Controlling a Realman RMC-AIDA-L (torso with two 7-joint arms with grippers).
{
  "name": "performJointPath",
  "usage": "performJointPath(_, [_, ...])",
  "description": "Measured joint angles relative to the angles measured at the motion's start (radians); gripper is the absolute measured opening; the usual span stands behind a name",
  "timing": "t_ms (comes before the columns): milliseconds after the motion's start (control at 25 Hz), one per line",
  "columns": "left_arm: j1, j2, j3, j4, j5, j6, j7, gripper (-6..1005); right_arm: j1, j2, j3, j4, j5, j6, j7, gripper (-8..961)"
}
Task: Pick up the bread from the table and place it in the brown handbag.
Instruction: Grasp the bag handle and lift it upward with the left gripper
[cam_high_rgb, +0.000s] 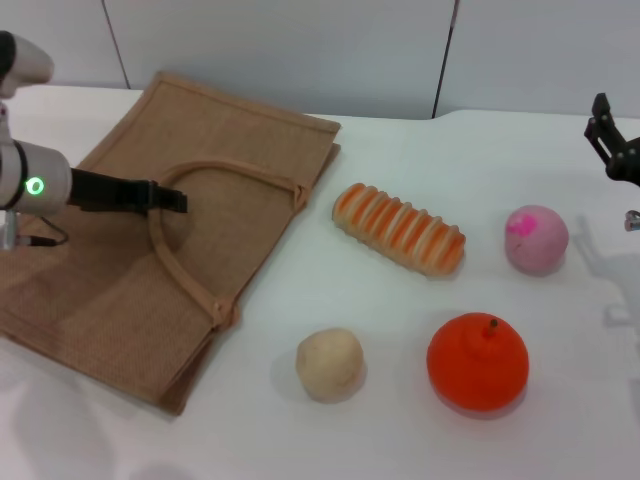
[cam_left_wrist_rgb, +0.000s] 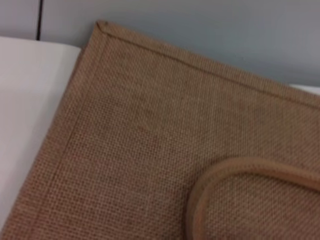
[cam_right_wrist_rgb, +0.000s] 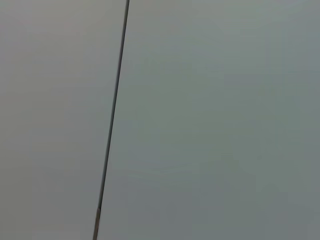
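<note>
Beige ball (cam_high_rgb: 329, 364) and orange fruit (cam_high_rgb: 478, 361) seen nearest on worktop (cam_high_rgb: 400, 440). Bread (cam_high_rgb: 399, 228) laid beyond, between handbag (cam_high_rgb: 120, 290) and pink ball (cam_high_rgb: 536, 239), well apart from both tools. Left tool (cam_high_rgb: 170, 198) held over handbag handle, grip state not discernible. Right tool (cam_high_rgb: 612, 145) parked at far right, state not discernible.

Orange-and-cream striped bread (cam_high_rgb: 399, 229), tan-brown handbag (cam_high_rgb: 130, 250)

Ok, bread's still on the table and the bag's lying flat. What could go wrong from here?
1. The brown handbag lies flat with no visible opening, so the bread may just land on top.
2. The left gripper sits over the handle loop and could snag it.
3. The beige ball nearby could be grabbed by mistake.
</note>
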Motion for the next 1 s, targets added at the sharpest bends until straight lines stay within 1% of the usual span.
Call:
performJointPath(120, [-0.004,0.005,0.000,0.036,0.020,-0.038,0.000,482,0.000,0.000,0.000,0.000,0.000,0.000,0.000,854])
performJointPath(240, [-0.008,0.003,0.000,0.045,0.030,-0.056,-0.001,478,0.000,0.000,0.000,-0.001,0.000,0.000,0.000,854])
performJointPath(760, [-0.007,-0.002,0.000,0.046,0.034,-0.064,-0.008,461,0.002,0.000,-0.001,0.000,0.000,-0.003,0.000,850])
performJointPath(1000, [-0.005,-0.002,0.000,0.042,0.033,-0.063,-0.008,320,-0.001,0.000,-0.001,0.000,0.000,-0.004,0.000,848])
